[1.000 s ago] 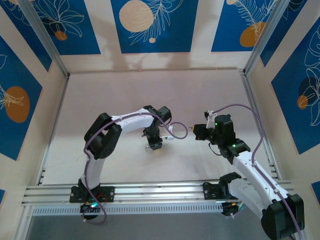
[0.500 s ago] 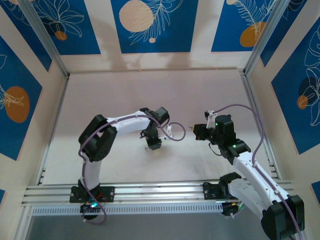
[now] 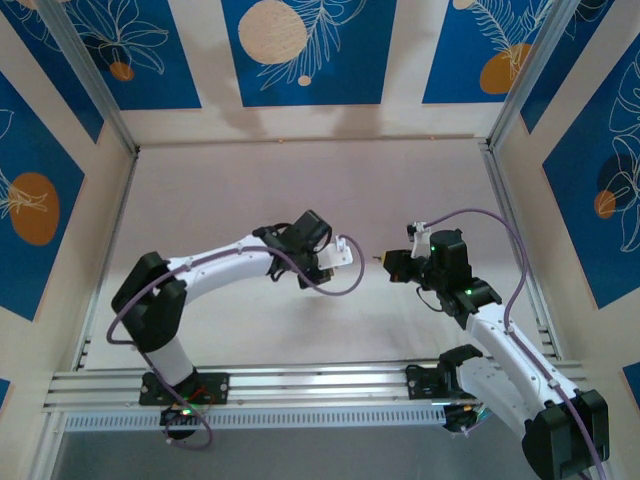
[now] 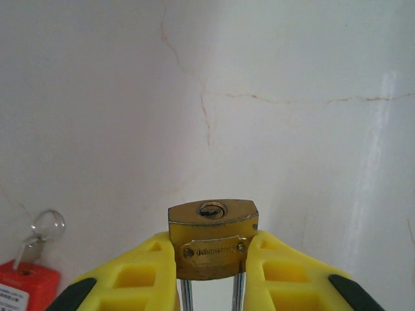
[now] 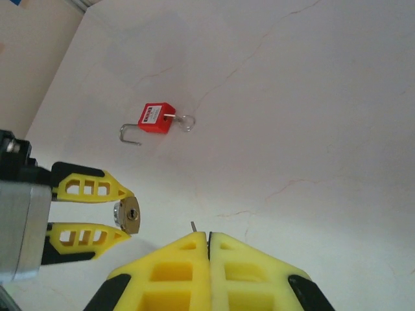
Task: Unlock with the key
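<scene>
Bright, even light throughout, with soft shadows on the table point(image 3: 300, 190) and sharp focus.

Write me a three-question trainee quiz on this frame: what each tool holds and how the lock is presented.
1. True or false: the right tool is wide open.
2. What does the left tool grip? A. red padlock B. brass padlock C. nothing
3. Fill in: the brass padlock's keyhole faces the ___ tool.

Key: 1 false, its fingers are shut, with the thin tip of the key sticking out; 2 B; 3 right.
</scene>
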You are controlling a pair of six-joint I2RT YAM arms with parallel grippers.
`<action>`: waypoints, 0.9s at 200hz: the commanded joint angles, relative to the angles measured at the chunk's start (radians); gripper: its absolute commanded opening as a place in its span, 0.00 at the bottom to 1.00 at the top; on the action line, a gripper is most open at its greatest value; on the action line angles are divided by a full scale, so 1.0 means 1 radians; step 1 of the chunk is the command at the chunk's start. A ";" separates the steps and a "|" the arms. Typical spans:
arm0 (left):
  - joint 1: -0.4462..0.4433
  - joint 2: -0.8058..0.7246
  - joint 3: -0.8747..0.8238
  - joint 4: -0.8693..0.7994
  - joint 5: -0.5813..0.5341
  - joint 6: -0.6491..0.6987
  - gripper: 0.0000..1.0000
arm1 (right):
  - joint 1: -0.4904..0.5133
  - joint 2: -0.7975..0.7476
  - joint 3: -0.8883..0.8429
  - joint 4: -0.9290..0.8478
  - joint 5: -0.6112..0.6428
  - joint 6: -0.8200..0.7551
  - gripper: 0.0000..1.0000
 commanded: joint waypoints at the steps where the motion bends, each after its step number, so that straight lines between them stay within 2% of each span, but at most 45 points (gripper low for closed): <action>1: -0.030 -0.065 -0.068 0.182 -0.084 0.063 0.19 | 0.007 0.007 0.033 0.019 -0.071 0.019 0.00; 39: -0.068 -0.137 -0.175 0.356 -0.146 0.101 0.19 | 0.022 0.021 0.039 0.060 -0.162 0.015 0.00; 90: -0.101 -0.184 -0.216 0.406 -0.170 0.148 0.19 | 0.049 0.025 0.004 0.128 -0.267 0.014 0.00; 180: -0.119 -0.200 -0.213 0.377 -0.155 0.155 0.18 | 0.106 0.048 -0.006 0.137 -0.251 -0.041 0.00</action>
